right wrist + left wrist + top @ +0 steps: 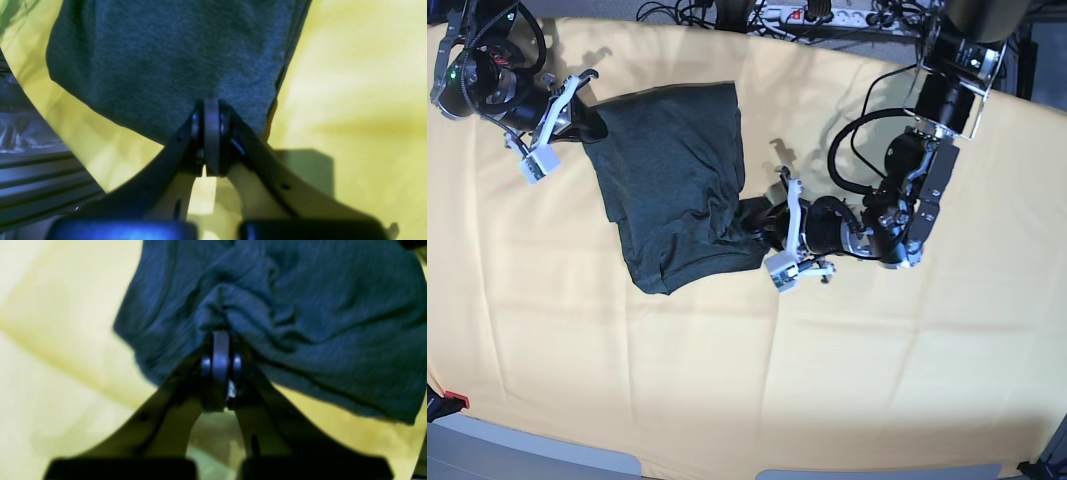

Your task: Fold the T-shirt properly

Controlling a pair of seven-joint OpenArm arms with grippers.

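Note:
The T-shirt (672, 180) is a dark teal-grey knit, lying partly folded on the yellow table cover. In the base view my left gripper (759, 222) sits at the shirt's right edge near its lower corner, shut on a bunched pinch of fabric. The left wrist view shows that T-shirt (300, 306) wrinkled and gathered into the closed left gripper (220, 335). My right gripper (592, 128) is at the shirt's upper left corner, shut on the hem. In the right wrist view the T-shirt (166, 56) lies smooth above the closed right gripper (211, 101).
A yellow cloth (727, 380) covers the whole table. Cables and a power strip (827, 18) lie beyond the far edge. The table's far rim with a dark railing (33, 180) shows beside the right gripper.

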